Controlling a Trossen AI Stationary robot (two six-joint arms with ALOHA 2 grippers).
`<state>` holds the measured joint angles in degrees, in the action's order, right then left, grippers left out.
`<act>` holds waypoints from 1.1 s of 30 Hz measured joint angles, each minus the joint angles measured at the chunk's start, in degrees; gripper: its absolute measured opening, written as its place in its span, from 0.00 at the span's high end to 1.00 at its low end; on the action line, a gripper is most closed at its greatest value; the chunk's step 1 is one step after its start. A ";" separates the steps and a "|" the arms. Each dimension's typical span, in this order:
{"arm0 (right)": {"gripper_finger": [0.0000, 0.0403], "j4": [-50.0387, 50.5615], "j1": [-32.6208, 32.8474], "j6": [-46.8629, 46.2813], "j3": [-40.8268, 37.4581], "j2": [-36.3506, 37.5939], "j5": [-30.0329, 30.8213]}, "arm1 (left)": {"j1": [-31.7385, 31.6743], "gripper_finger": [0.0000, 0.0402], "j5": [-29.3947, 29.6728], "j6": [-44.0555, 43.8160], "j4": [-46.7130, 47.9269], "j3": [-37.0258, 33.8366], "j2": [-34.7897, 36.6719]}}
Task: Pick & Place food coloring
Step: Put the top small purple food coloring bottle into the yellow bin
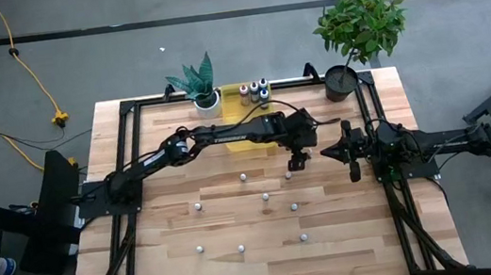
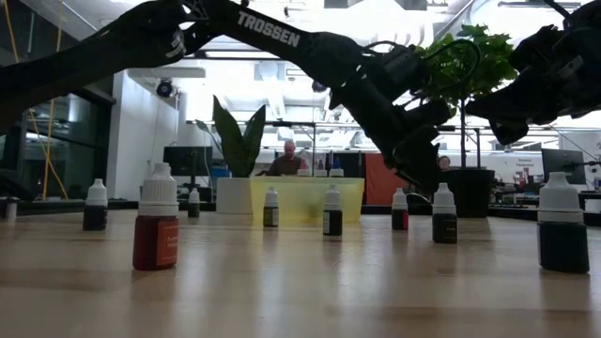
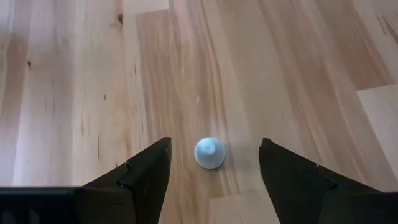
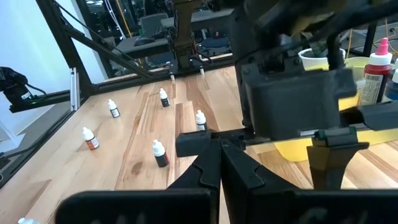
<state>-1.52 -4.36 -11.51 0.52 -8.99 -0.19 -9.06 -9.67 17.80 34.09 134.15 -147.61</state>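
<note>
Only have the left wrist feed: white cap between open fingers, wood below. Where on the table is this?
Observer: Mid-table. The left gripper hangs over the bottle, just off a corner of the yellow tray.
Operator: Anything in the tray yet?
Observer: Yes, several bottles stand at its far end, near the potted plants.
Operator: Where's the right arm?
Observer: The right gripper is shut and empty, hovering close beside the left one.
</note>
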 joint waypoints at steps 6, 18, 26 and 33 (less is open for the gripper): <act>1.00 0.01 0.01 0.00 0.02 0.00 0.00 | -0.30 0.42 -0.02 -0.02 0.34 0.00 0.00; 1.00 0.04 0.02 0.02 0.00 0.00 -0.05 | -0.30 0.42 0.04 -0.24 -1.70 -0.12 -1.46; 1.00 0.04 0.01 0.02 0.01 0.00 -0.06 | -0.30 0.45 0.20 -0.16 -2.51 0.02 -1.29; 1.00 0.04 0.02 0.02 0.02 0.00 -0.04 | -0.30 0.65 0.20 -0.22 -1.93 0.02 -1.29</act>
<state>-1.48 -4.35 -11.49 0.54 -8.99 -0.23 -9.37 -9.47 17.58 32.17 134.17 -148.90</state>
